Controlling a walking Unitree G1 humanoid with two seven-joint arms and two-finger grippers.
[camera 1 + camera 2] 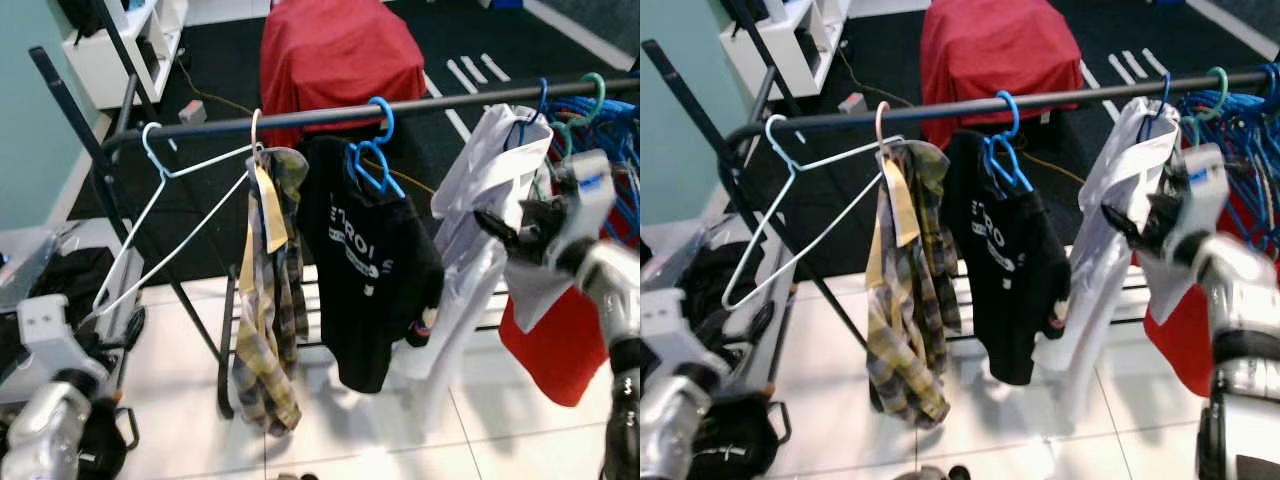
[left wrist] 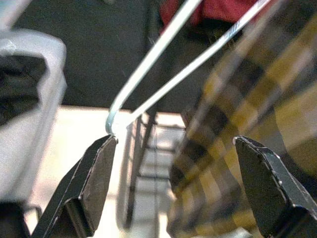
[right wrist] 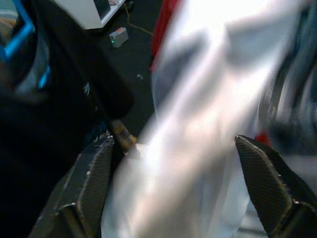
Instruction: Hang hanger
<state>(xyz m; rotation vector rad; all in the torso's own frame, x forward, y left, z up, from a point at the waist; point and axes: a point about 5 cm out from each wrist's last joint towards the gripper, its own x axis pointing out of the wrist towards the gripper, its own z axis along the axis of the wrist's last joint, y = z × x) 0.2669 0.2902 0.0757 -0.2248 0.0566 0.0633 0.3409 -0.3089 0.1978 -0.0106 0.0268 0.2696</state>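
Hanging low, my left gripper has its fingers apart below the empty white hanger hooked on the rail. Next come plaid shirt and black T-shirt. My right gripper, fingers spread, faces the white shirt.

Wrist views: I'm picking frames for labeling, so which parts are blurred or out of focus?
Left wrist view: the plaid shirt and white hanger are soft, the left gripper fingers sharp. Right wrist view: the white shirt is a smeared, overbright blur; the right gripper fingers stay crisp.
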